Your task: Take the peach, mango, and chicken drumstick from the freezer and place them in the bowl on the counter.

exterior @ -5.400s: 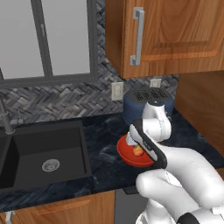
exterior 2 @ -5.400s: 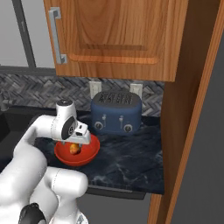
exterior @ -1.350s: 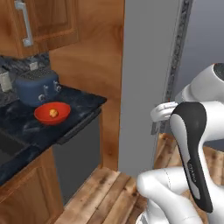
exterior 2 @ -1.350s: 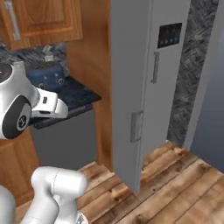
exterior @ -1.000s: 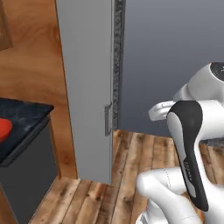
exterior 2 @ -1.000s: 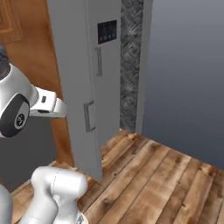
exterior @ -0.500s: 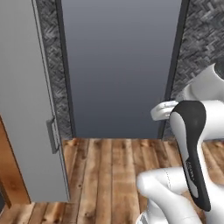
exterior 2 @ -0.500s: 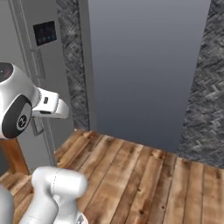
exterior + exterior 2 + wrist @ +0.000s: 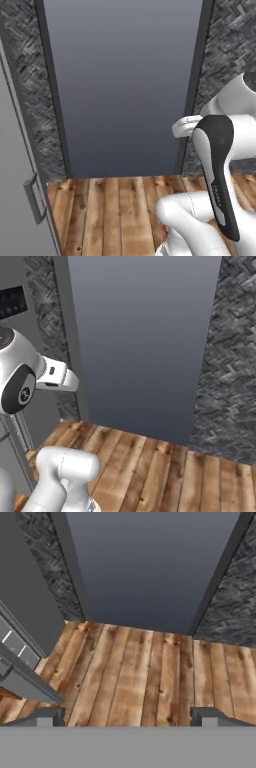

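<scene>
My gripper (image 9: 129, 718) is open, its two dark fingertips (image 9: 50, 717) far apart with nothing between them, and it looks down at a wooden floor. The arm (image 9: 215, 175) is folded close to the base. A grey door with a low handle (image 9: 34, 199) stands at the left edge; I cannot tell whether it is the freezer's. The grey door with the screen (image 9: 12, 303) shows at the far left of the right base view. The peach, the mango, the chicken drumstick, the bowl and the counter are out of view.
Straight ahead is a tall plain blue-grey panel (image 9: 122, 85) in a dark frame, with grey herringbone wall (image 9: 230, 366) on both sides. Wooden plank floor (image 9: 145, 672) lies between me and it. Grey parts with pale squares (image 9: 15, 647) reach in from the hand view's left.
The whole picture has swung: the cameras went from counter and bowl, past the grey doors, to the blue-grey panel. The arm keeps its folded pose and the gripper stays open.
</scene>
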